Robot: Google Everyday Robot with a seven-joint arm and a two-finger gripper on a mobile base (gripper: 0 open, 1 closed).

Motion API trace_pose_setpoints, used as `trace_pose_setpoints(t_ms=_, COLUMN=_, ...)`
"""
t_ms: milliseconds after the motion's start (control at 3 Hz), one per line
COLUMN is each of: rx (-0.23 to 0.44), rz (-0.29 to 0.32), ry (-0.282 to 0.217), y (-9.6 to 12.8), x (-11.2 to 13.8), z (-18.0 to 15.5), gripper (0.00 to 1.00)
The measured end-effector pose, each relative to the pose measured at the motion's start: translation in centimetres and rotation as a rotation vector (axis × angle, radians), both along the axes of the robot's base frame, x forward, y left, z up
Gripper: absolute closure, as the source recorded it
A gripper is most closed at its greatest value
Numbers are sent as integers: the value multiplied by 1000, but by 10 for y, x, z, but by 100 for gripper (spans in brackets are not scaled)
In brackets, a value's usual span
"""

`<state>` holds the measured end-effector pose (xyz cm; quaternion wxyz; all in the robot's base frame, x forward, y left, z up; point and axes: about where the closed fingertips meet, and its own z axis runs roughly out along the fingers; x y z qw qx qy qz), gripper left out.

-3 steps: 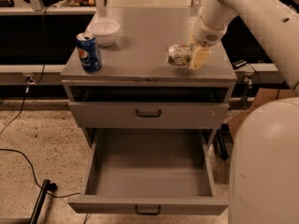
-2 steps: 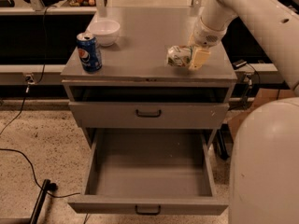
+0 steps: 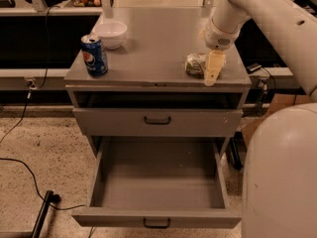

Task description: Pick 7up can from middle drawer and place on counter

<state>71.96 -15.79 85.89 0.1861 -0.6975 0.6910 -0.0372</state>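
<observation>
The gripper (image 3: 205, 71) hangs low over the right front corner of the counter surface (image 3: 158, 46), right against the 7up can (image 3: 193, 64), which lies on its side there. It does not grip the can. The middle drawer (image 3: 158, 182) stands pulled out. A Pepsi can (image 3: 94, 55) and white bowl (image 3: 110, 33) sit at the left.

White arm (image 3: 250, 4), cream fingers (image 3: 214, 69) at counter (image 3: 158, 48)

One 7up can (image 3: 194, 64), one Pepsi can (image 3: 94, 55), one bowl (image 3: 110, 34), two drawers (image 3: 124, 122) (image 3: 158, 180), one claw (image 3: 209, 76) over the counter (image 3: 158, 46)
</observation>
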Motion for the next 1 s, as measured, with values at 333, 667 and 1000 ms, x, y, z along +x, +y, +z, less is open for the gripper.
trace_pose_setpoints(t_ms=333, rx=-2, rz=10, ry=21, y=-11, x=0, z=-6, gripper=0)
trace_pose_setpoints(t_ms=667, rx=5, rz=-7, ry=21, y=-45, x=-7, z=0, gripper=0)
trace_pose_setpoints(t_ms=1000, rx=28, rz=-51, ry=12, y=-94, x=-22, z=4, gripper=0)
